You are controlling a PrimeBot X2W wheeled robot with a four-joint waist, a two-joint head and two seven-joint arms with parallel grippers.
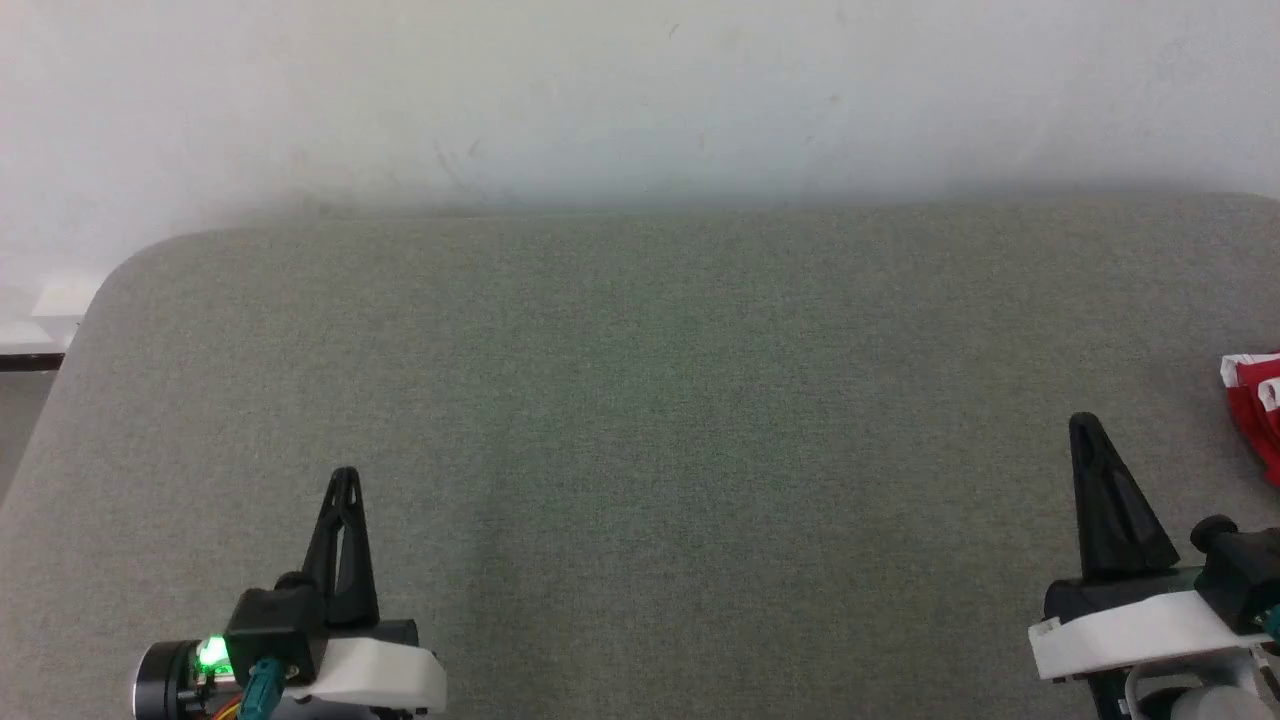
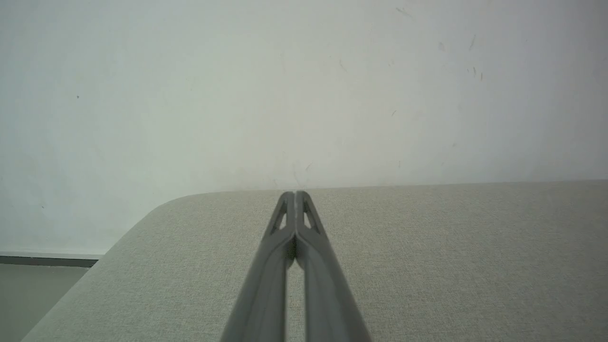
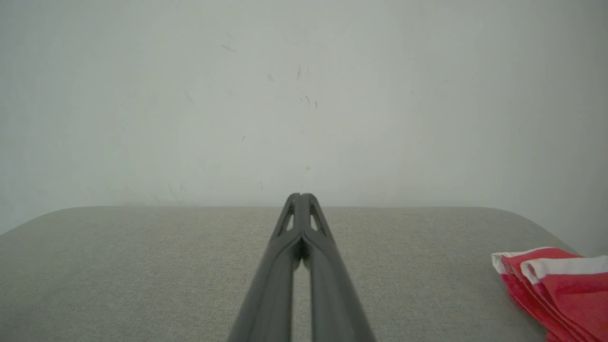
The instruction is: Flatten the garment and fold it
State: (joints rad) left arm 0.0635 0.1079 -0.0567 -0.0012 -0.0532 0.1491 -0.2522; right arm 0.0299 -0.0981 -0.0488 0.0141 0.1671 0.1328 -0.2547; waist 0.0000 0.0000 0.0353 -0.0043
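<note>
The garment (image 1: 1258, 405) is a bright-red piece with white trim lying at the far right edge of the grey surface, cut off by the frame. In the right wrist view the garment (image 3: 560, 285) sits low at the right, its white-edged layers stacked. My right gripper (image 1: 1084, 423) stands shut and holds nothing, a short way left of the garment; its tips (image 3: 300, 194) meet. At the lower left my left gripper (image 1: 345, 474) is also shut and holds nothing, far from the garment, with its tips (image 2: 295, 193) pressed together.
A grey fabric-covered surface (image 1: 640, 430) with rounded corners spreads across the head view, backed by a white wall (image 1: 640, 90). Its left edge drops to the floor (image 1: 25, 400) at the far left.
</note>
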